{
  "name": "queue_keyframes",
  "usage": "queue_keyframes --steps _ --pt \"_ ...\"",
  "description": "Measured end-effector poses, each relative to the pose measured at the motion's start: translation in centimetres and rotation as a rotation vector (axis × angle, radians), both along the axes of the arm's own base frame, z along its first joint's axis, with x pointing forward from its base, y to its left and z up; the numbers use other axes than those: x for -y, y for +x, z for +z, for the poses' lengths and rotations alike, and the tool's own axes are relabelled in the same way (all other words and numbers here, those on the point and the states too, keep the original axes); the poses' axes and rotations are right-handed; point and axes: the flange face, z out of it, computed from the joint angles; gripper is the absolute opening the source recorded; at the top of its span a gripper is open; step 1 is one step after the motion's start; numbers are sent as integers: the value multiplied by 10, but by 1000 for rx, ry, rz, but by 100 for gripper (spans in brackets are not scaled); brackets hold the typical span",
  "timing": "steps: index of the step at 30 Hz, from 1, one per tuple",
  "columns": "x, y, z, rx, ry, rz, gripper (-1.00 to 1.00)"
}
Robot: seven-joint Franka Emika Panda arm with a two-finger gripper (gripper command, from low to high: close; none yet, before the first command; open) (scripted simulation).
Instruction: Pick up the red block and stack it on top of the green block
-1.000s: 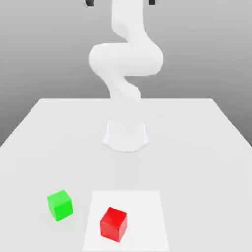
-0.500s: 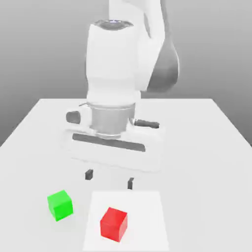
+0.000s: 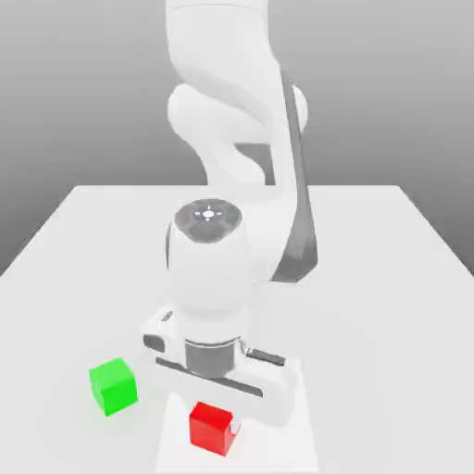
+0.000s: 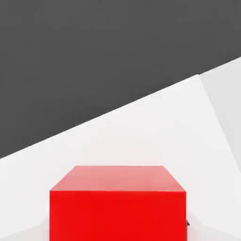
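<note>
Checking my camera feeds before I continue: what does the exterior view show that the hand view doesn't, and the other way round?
Only the exterior view shows the green block, sitting on the table off the white sheet, plus the robot's arm coming down over the red block.

Only the hand view shows the dark area beyond the table's edge beside the white sheet.

Both show the red block and the white sheet it rests on.

The red block [image 4: 117,214] sits on a white sheet [image 4: 141,127], apart from the sheet's corner. Past the sheet's edge lies a pale grey tabletop [image 4: 228,94], and beyond is dark grey background [image 4: 84,56].
</note>
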Motion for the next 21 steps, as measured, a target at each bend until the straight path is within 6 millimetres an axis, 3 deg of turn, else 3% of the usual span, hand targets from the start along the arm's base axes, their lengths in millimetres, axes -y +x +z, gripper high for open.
queue_keyframes --steps 5,6,8,9,12,14,15,16,18,19,21 --pt "0 0 52 0 0 0 -100" --pt "12 -4 61 -1 -2 -7 -100" --pt "55 -19 73 -2 -6 -45 -100" --pt "85 -31 78 -3 -7 -82 -100" --pt "149 -71 94 -2 -3 -149 -100" --pt "172 -87 85 -1 -1 -186 -100" --pt "173 -88 75 -1 -1 -185 -100" --pt "159 -80 65 -1 -1 -142 -100" --pt "153 -78 43 -1 0 -126 -100" --pt "152 -79 36 -1 0 -124 100" --pt "152 -79 36 -1 0 -124 100"
